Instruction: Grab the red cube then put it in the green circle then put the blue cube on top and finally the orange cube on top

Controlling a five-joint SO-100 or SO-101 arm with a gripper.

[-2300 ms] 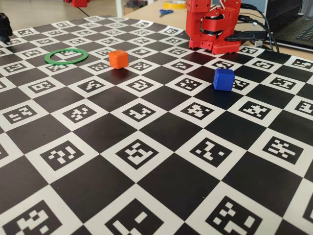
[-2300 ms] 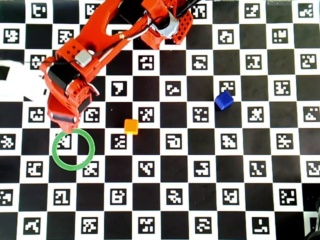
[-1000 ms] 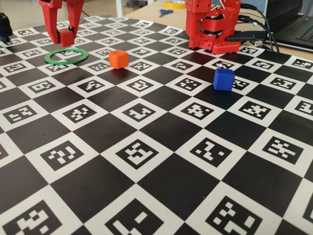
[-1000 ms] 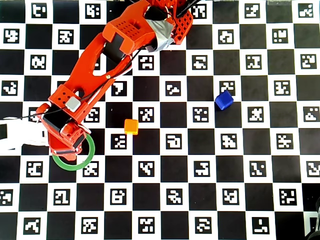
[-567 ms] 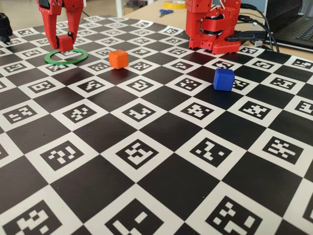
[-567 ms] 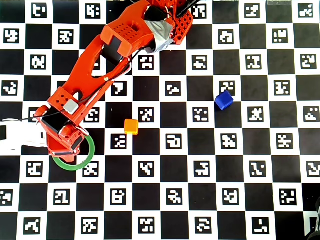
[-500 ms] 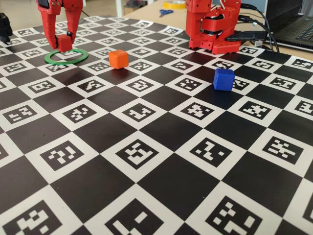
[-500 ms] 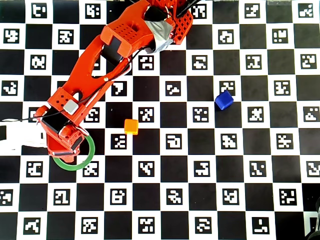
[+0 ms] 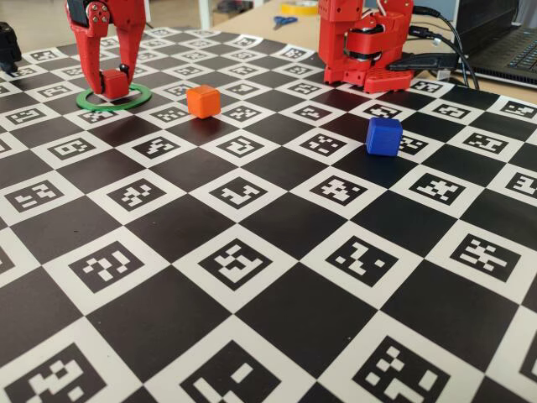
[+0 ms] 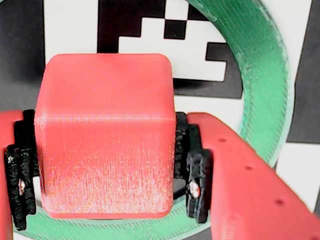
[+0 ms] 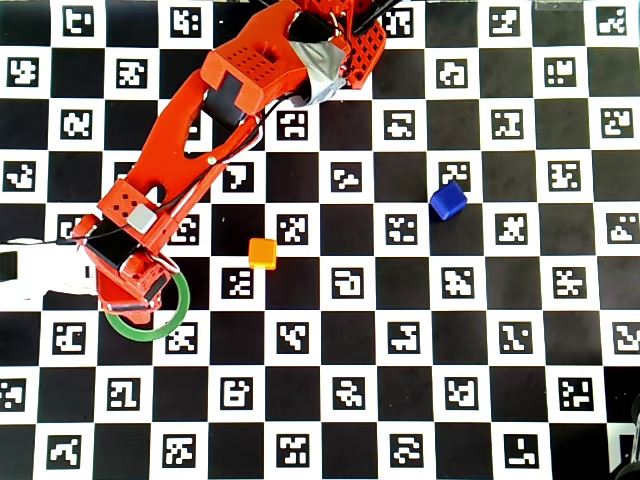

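In the fixed view my gripper (image 9: 109, 84) is shut on the red cube (image 9: 114, 83) at the far left, down at the level of the green circle (image 9: 94, 105). The wrist view shows the red cube (image 10: 105, 135) between the black pads (image 10: 194, 170), with the green circle (image 10: 265, 85) curving round it and under its near edge. I cannot tell if the cube touches the board. From overhead the gripper (image 11: 128, 293) covers the cube over the green circle (image 11: 172, 314). The orange cube (image 9: 203, 101) and the blue cube (image 9: 384, 136) sit free on the board.
The arm's red base (image 9: 365, 42) stands at the back, with cables and a laptop (image 9: 503, 46) to its right. Scissors (image 9: 284, 21) lie behind the board. The checkered marker board (image 9: 268, 277) spreads toward the camera. A white part of the arm shows left of the circle.
The gripper has come down with the red cube, from above the green circle to its level. The orange and blue cubes have not moved.
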